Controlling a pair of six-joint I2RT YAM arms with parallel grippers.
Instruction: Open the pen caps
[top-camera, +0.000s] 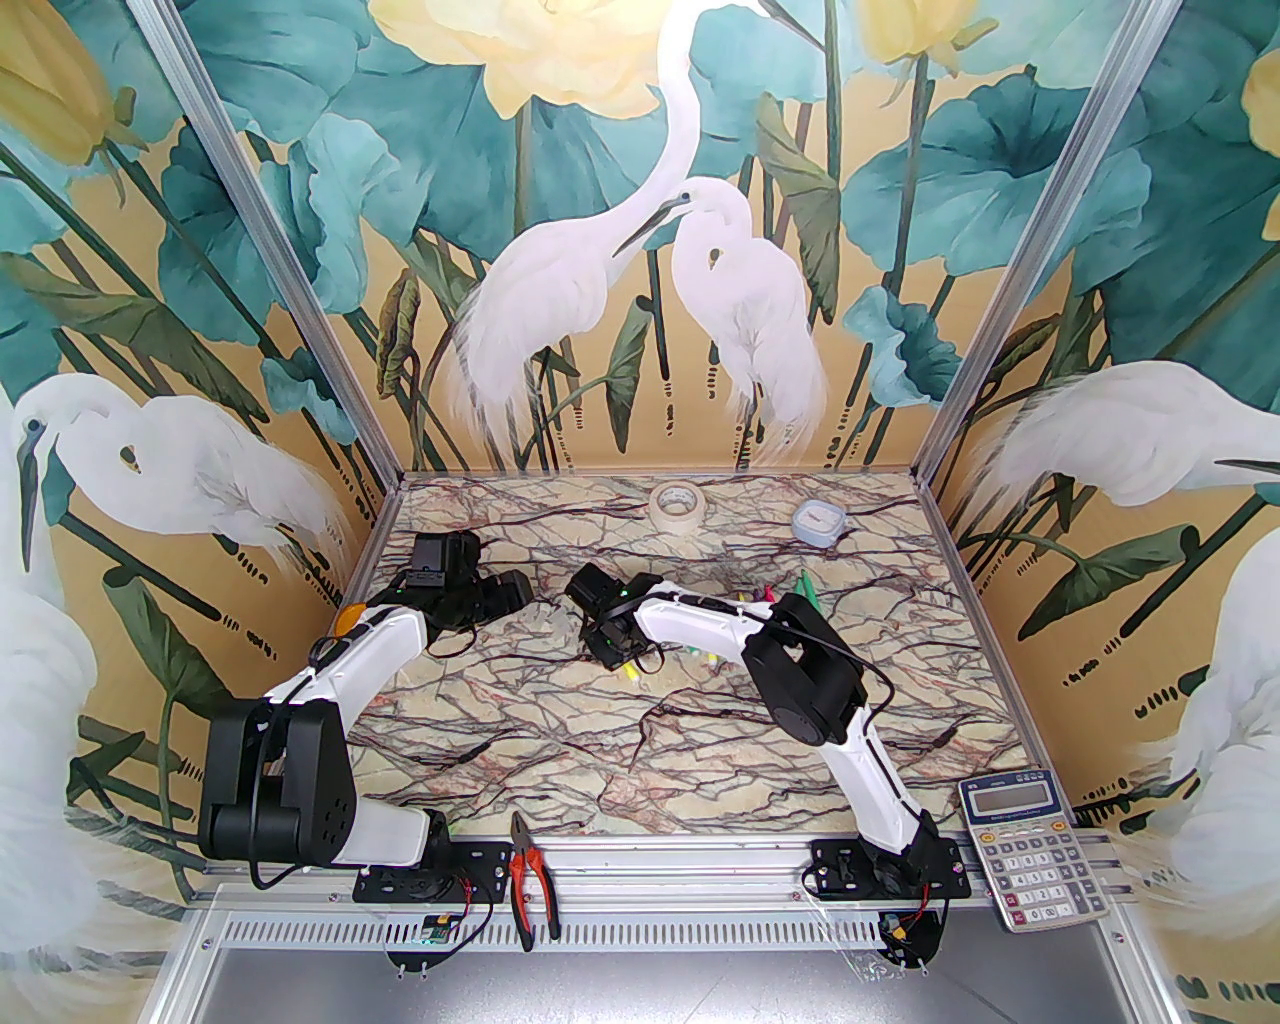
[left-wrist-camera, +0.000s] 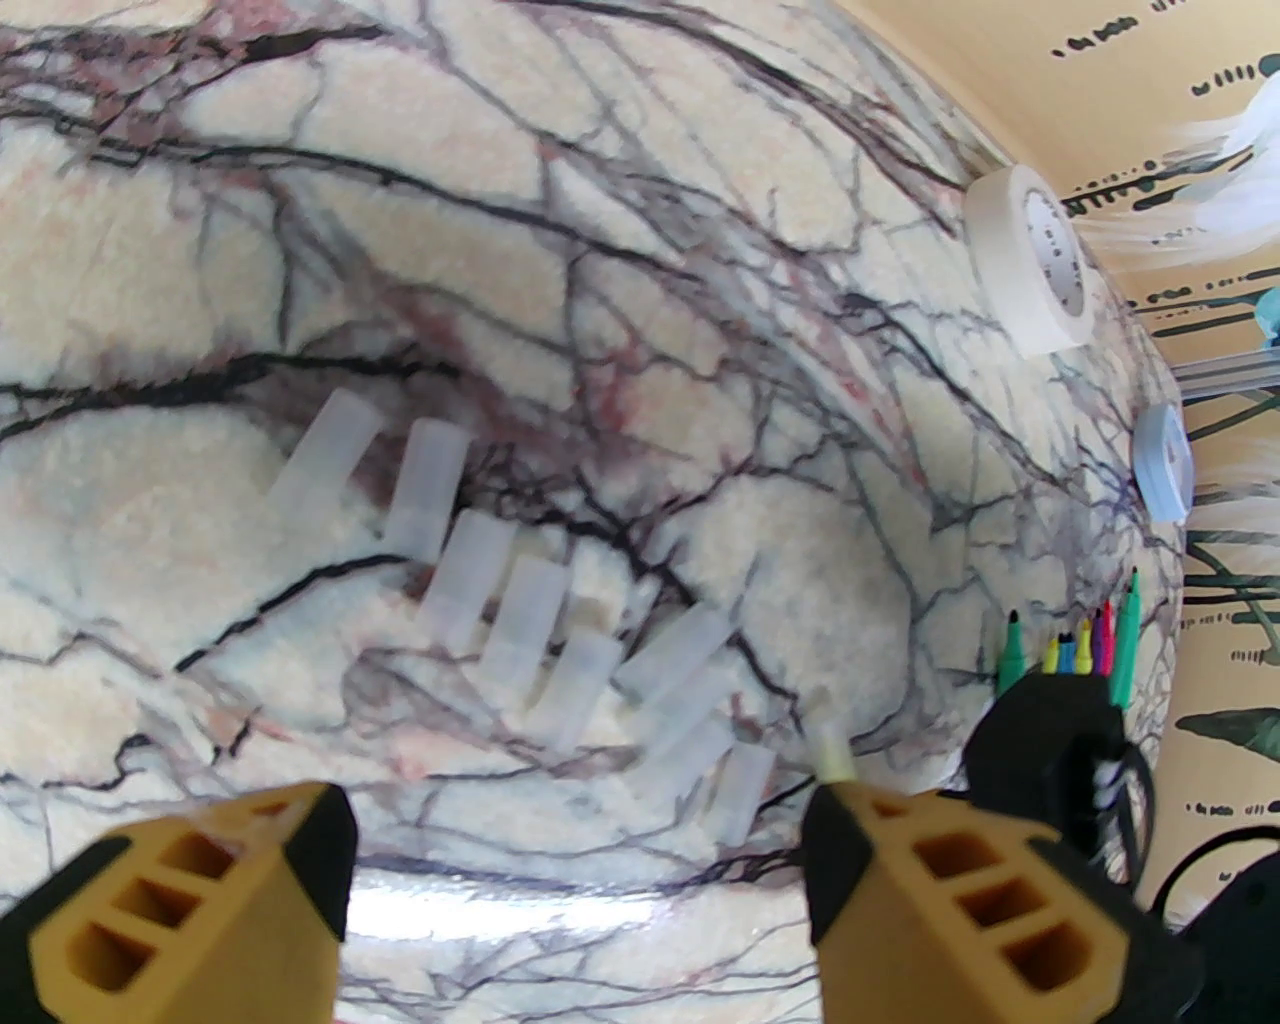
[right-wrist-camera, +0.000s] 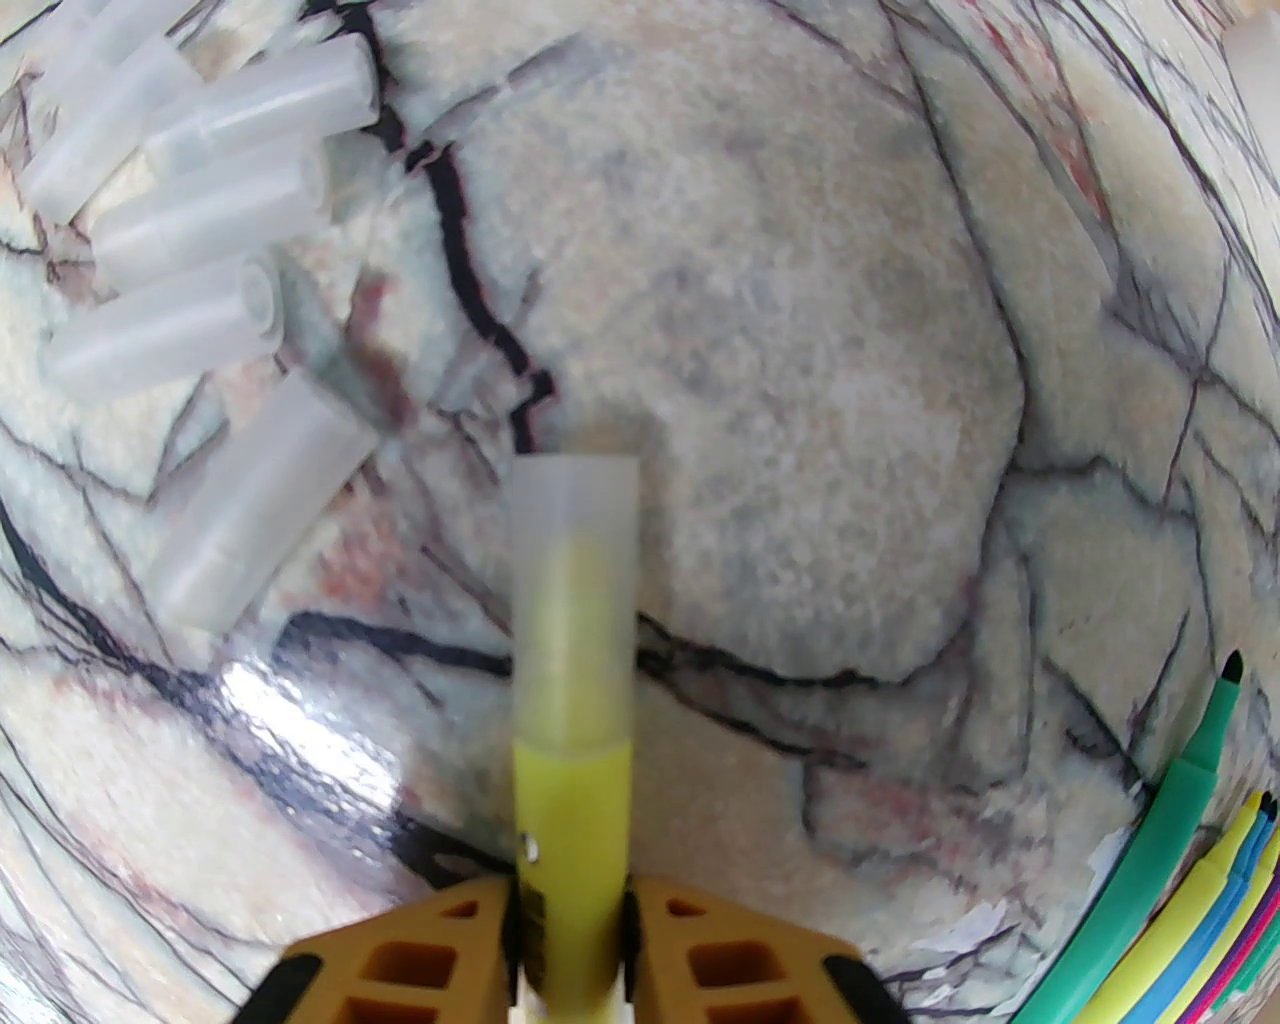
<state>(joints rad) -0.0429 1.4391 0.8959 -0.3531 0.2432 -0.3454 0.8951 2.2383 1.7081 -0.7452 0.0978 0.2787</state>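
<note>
A robot lab cell: aluminium frame (top-camera: 285, 250), heron-mural walls (top-camera: 640, 250), marble-print table (top-camera: 620, 760), bolted-down arms (top-camera: 700, 610).

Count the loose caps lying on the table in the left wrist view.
9. Five caps lie in a diagonal row from upper left; four more bunch at its lower right end. Blur may hide others.

Yellow marker (right-wrist-camera: 572, 820): butt end cut off by the lower edge, between my right jaws; nib only a blur inside its cap (right-wrist-camera: 575, 540).
Loose caps (right-wrist-camera: 190, 210): farthest ones cropped at the right wrist view's upper-left corner; smeared in the left wrist view.
Uncapped markers (right-wrist-camera: 1190, 880): barrels cropped at the corner; from the left wrist, lower halves hidden behind my right arm (left-wrist-camera: 1050, 740); count unclear.
</note>
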